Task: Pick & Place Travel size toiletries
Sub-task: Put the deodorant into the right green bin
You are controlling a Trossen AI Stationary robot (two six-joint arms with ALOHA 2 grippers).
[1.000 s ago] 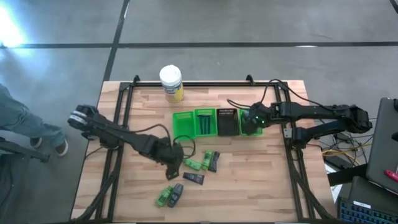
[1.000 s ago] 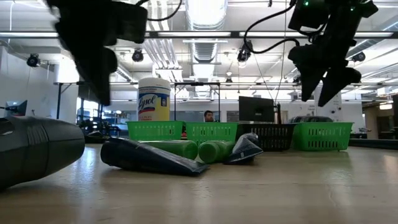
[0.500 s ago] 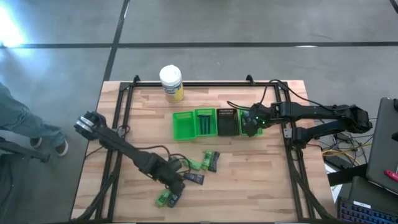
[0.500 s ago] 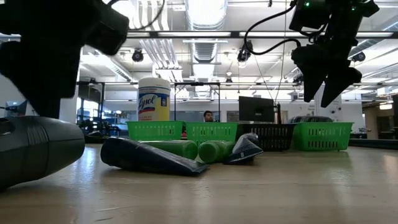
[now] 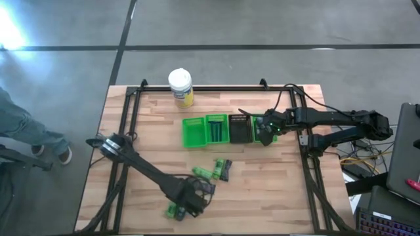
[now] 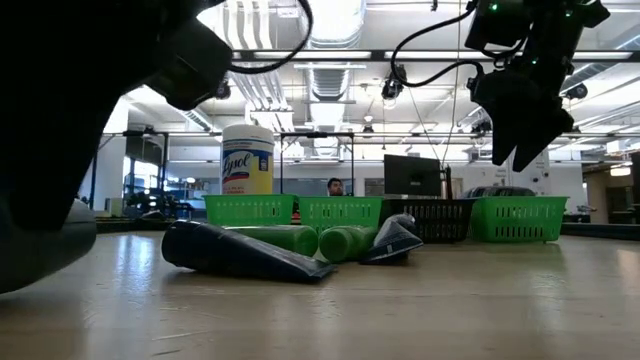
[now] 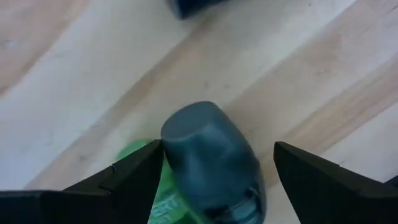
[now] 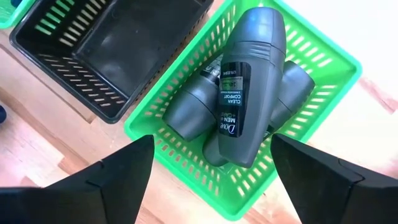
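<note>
My left gripper is low over the table's near edge and open. Its fingers stand on either side of a dark grey stick lying on the wood beside a bright green little bottle. My right gripper hangs open above the rightmost green tray, which holds several grey sticks piled on each other. More green bottles and a dark tube lie on the wood mid-table; the low view shows the tube flat beside the bottles. My left gripper comes at the grey stick from above, one finger on either side. That finger lies close against the stick's side and over the green bottle. Whether it touches either, I cannot tell.
A row of small trays sits mid-table: two green, one black, then the green one under my right gripper. A white-lidded jar stands near the far edge. Bare wood lies right of the loose items. A person's leg shows at the left.
My left gripper has moved toward the table's near edge and down, from beside the mid-table bottles to the grey stick and green bottle at the near edge. In the low view it now fills the left of the picture.
</note>
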